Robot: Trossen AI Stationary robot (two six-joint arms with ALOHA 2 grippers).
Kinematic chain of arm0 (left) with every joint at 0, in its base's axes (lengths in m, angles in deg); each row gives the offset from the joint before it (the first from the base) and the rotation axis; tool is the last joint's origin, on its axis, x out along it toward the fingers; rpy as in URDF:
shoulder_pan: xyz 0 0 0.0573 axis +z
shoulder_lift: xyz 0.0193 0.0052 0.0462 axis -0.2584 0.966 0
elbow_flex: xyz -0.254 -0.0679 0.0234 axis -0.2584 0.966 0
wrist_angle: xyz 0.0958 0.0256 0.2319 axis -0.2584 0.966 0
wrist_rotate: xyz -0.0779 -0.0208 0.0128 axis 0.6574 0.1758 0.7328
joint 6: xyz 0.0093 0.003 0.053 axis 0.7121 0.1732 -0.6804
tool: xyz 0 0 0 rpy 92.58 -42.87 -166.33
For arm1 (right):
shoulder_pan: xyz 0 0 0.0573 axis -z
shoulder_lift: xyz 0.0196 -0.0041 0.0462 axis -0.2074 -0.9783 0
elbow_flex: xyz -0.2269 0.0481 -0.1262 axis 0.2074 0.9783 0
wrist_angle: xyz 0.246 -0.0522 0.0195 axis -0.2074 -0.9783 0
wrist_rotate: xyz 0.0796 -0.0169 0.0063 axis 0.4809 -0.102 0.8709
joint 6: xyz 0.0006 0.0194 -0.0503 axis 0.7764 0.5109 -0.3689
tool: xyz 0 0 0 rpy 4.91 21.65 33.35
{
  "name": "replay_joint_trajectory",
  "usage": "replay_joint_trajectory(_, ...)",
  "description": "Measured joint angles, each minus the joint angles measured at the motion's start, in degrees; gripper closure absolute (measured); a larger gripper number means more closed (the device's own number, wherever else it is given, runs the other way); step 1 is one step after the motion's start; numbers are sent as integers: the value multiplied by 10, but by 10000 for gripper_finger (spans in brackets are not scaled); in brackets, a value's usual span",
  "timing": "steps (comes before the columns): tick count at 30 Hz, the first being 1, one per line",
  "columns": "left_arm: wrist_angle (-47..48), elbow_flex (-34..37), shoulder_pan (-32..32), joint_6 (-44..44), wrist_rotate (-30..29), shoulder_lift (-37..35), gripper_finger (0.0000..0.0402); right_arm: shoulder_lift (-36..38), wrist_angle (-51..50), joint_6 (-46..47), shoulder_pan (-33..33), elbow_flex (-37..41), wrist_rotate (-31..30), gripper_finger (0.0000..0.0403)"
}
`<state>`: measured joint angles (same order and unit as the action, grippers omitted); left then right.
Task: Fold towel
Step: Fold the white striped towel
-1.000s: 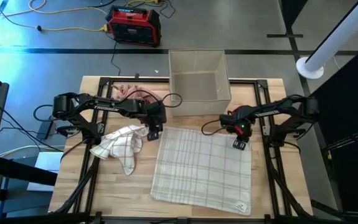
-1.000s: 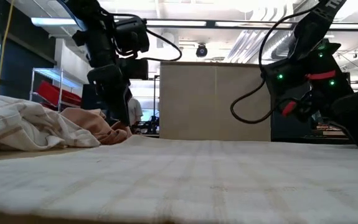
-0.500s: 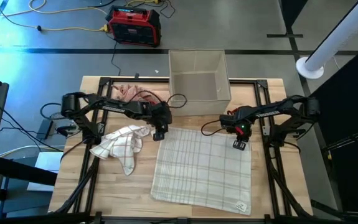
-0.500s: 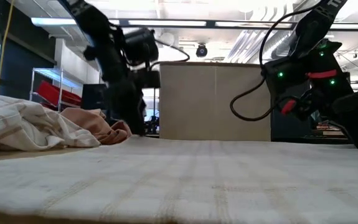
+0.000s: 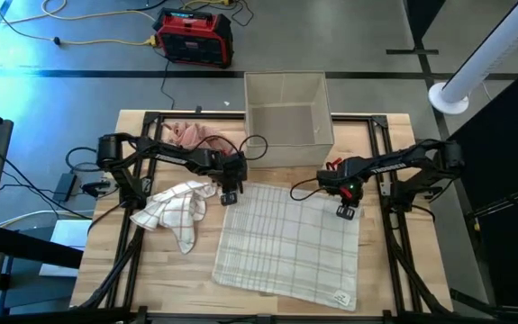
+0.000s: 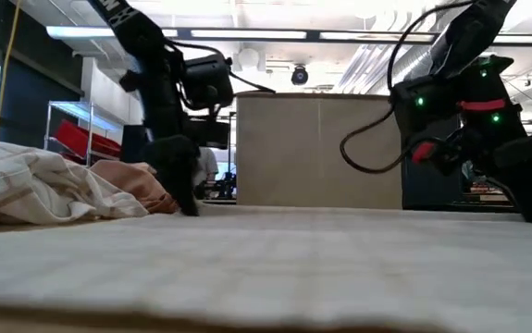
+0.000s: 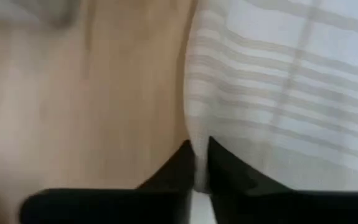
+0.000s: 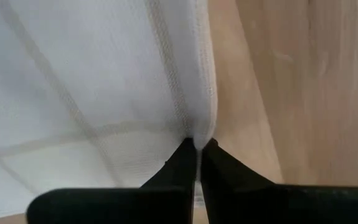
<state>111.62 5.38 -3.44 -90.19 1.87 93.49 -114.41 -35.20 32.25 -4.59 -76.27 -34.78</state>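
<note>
A white plaid towel point(image 5: 286, 247) lies spread flat on the wooden table. My left gripper point(image 5: 229, 197) is shut at the towel's far left corner. My right gripper point(image 5: 346, 211) is shut at its far right corner. In the low view both grippers, left point(image 6: 188, 205) and right point(image 6: 531, 215), reach down to the towel's far edge. Each wrist view shows its fingers closed on the towel's hem. My left gripper pinches the towel's far left corner point(image 7: 191, 134) at the edge between its two fingers, coming from above. The towel lies flat on the table there. My right gripper pinches the hem at the towel's far right corner point(image 8: 198, 134) from above. The cloth lies on the table, slack.
A crumpled white-and-plaid cloth point(image 5: 177, 211) lies left of the towel, and a pink cloth point(image 5: 186, 135) lies at the far left. An open beige box point(image 5: 286, 117) stands at the far middle. Black frame rails point(image 5: 394, 243) run along both table sides.
My left gripper has gone right toward the towel's far left corner, come down and taken hold of it. The whole towel has slid a little toward the table's left edge. My right gripper has stayed at its corner.
</note>
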Motion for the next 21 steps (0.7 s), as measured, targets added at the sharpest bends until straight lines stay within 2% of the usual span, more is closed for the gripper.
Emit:
replay_joint_trajectory(5, 50, 1, -18, 43, -52, -55, 390, 65, 3, 66, -38, -22, -23, 403)
replay_joint_trajectory(10, 70, 1, -28, 61, -147, -121, 396, 147, -27, 148, -69, -51, -129, 403)
replay_joint_trajectory(13, 82, 1, -28, 71, -184, -158, 396, 190, -68, 186, -92, -71, -181, 403)
replay_joint_trajectory(18, 116, 1, -54, 90, -191, -213, 396, 240, -103, 218, -162, -109, -191, 403)
replay_joint_trajectory(21, 132, 1, -90, 110, -149, -234, 396, 246, -99, 249, -218, -130, -163, 403)
